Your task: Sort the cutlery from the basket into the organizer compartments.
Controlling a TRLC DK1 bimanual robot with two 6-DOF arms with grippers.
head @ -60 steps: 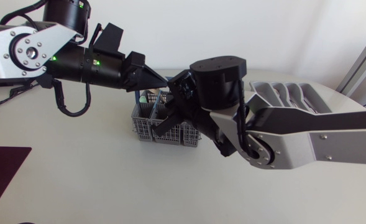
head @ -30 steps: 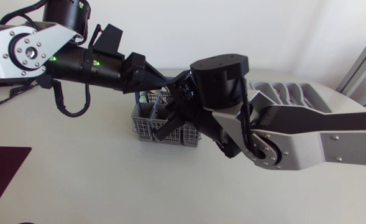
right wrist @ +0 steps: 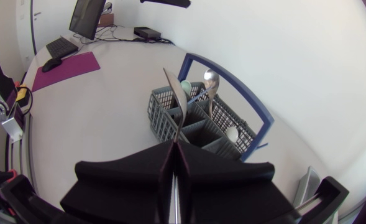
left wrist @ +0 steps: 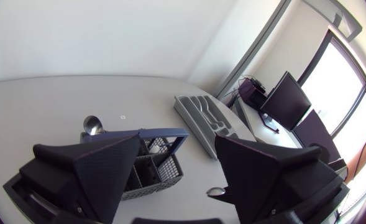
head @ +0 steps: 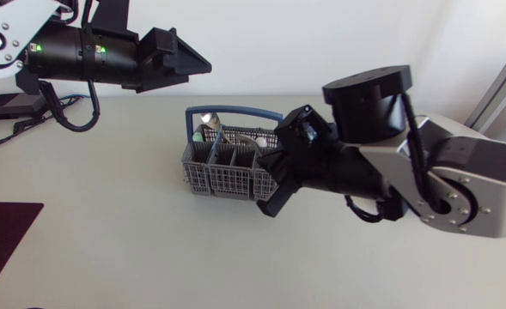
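Observation:
The grey wire cutlery basket [head: 227,170] with a blue handle stands mid-table and holds a spoon [head: 210,130] and other pieces. My right gripper [head: 272,202] sits at the basket's right end. In the right wrist view it [right wrist: 175,148] is shut on a slim metal piece of cutlery [right wrist: 176,94], which sticks out ahead of the fingers toward the basket [right wrist: 198,127]. My left gripper [head: 190,64] hangs high, behind and left of the basket. Its fingers [left wrist: 105,168] stand wide apart and empty, with the basket [left wrist: 146,163] below and the grey organizer [left wrist: 204,116] farther off.
A dark purple mat [head: 3,232] lies at the table's front left corner. A black box [head: 8,105] with cables sits at the far left. My right arm's big links cover the table's right side.
My left gripper has opened and drawn back up and to the left, away from the basket. My right arm has swung to the right, its gripper still shut on the cutlery.

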